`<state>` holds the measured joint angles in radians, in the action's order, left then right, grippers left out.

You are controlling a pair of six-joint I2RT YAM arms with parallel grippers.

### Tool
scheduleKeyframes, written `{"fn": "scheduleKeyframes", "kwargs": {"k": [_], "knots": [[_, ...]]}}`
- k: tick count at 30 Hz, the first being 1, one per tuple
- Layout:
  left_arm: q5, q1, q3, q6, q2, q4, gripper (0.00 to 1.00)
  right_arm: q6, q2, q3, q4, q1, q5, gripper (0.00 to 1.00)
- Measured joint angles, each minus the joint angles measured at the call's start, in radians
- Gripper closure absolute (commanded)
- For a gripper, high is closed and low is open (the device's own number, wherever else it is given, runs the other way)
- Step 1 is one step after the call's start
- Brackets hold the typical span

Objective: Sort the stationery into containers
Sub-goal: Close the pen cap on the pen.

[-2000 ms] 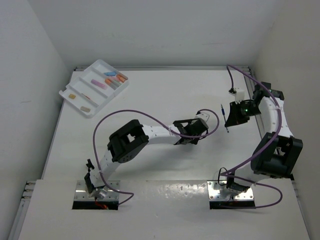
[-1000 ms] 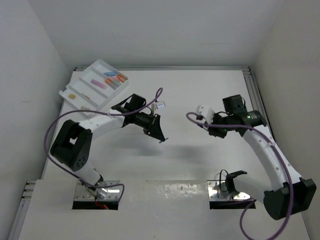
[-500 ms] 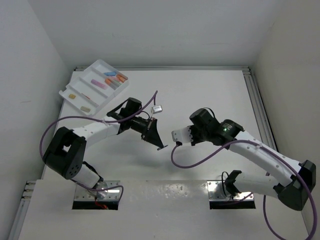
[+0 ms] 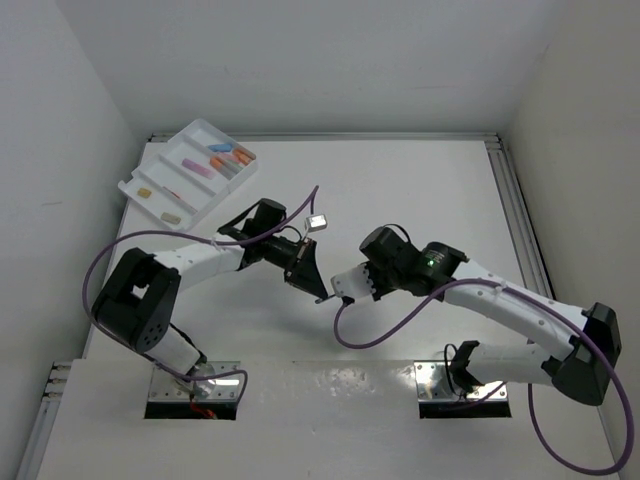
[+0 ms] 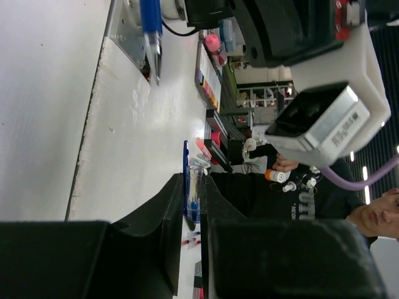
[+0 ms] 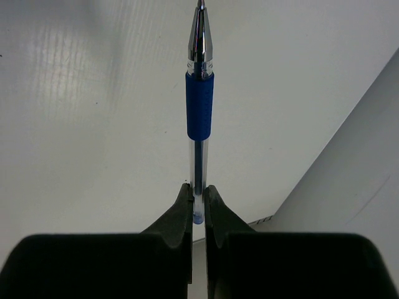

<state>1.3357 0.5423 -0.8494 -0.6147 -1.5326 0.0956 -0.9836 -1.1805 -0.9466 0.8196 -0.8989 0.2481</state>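
My right gripper (image 6: 198, 187) is shut on the tail end of a thin blue pen (image 6: 199, 106), whose bare tip points away from the jaws. My left gripper (image 5: 198, 187) is shut on a short clear and blue piece (image 5: 194, 194) that looks like a pen cap. In the top view the left gripper (image 4: 316, 288) and right gripper (image 4: 336, 294) nearly meet tip to tip above the table's middle. The right gripper's pen also shows in the left wrist view (image 5: 151, 34). The white divided tray (image 4: 200, 124) sits far left, holding orange and blue markers (image 4: 231, 154), a pink marker (image 4: 197, 168) and beige erasers (image 4: 170, 216).
Purple cables loop off both arms over the middle of the table (image 4: 420, 180). White walls close in on the left, back and right. The arm bases stand on metal plates (image 4: 460, 385) at the near edge.
The right arm has swung in from the side to the table's middle. The right gripper carried the blue pen left and nearer, and its tip now almost meets the left gripper's.
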Motion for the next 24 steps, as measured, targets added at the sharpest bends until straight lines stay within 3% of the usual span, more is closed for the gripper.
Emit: {"fn": "scheduleKeyframes", "kwargs": {"k": [24], "knots": [[-0.021,0.007,-0.006,0.0,-0.056,-0.001,1.0,0.014,-0.081,-0.052,0.011,-0.107,-0.017,1.0]]}}
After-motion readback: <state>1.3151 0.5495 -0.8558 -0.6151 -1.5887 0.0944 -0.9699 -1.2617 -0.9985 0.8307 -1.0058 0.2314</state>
